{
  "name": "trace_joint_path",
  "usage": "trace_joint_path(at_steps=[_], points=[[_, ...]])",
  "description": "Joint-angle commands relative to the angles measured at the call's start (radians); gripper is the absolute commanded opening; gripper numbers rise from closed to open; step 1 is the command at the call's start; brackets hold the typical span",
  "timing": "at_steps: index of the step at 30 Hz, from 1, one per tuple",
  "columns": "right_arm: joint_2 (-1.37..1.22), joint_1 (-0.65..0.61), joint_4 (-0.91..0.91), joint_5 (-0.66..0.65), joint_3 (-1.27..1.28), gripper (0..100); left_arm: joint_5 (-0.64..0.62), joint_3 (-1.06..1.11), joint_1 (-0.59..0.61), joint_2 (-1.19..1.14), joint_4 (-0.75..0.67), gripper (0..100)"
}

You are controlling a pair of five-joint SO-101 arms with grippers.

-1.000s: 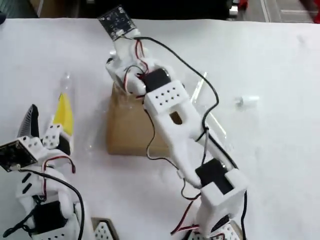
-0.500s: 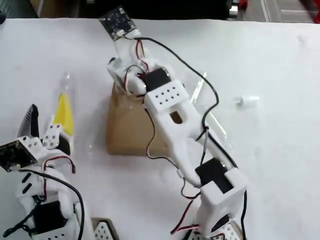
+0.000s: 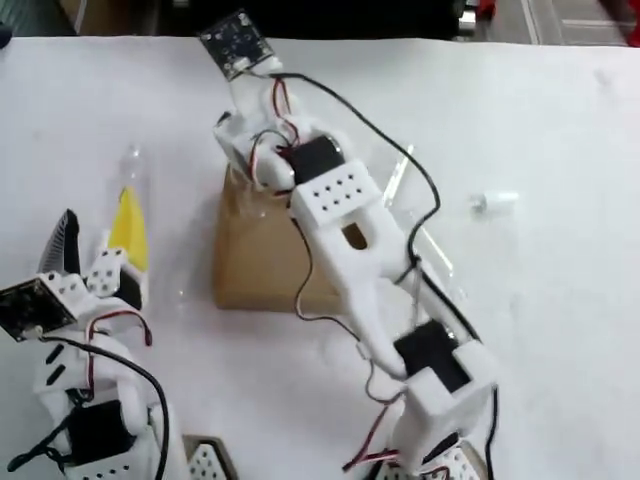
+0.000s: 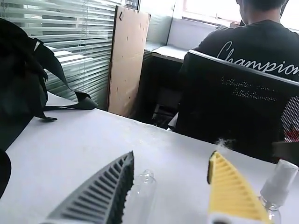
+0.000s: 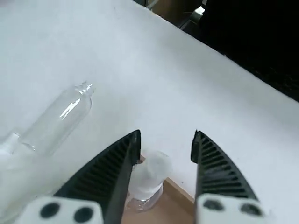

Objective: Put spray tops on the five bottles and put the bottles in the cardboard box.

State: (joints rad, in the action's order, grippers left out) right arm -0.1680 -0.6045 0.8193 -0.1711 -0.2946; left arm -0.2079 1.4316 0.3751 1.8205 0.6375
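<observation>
One capped bottle [image 5: 150, 175] sits in the cardboard box [image 3: 250, 270] beneath the wide-spread right gripper [image 5: 166, 134], while an uncapped bottle [image 5: 58, 121] lies beside the box.

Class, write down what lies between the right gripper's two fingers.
A bottle with a spray top, standing in the cardboard box; the right wrist view shows it between the open fingers.

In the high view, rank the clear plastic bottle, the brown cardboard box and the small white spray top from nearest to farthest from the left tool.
1. Clear plastic bottle, beside the yellow finger of the left tool.
2. Brown cardboard box, in the middle.
3. Small white spray top, far beyond the box.
</observation>
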Motion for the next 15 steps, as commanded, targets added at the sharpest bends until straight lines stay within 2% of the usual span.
trace_joint_path(at_steps=[1,7,15], points=[[0.213,0.002,0.036,-0.009,-0.052,15.6,-0.006,-0.008,-0.012,0.008,-0.029,24],[0.449,0.14,0.14,0.003,-0.046,15.6,-0.009,-0.006,-0.012,0.008,-0.025,24],[0.628,0.552,0.438,0.23,-0.043,15.3,-0.009,-0.005,-0.015,0.008,-0.021,24]])
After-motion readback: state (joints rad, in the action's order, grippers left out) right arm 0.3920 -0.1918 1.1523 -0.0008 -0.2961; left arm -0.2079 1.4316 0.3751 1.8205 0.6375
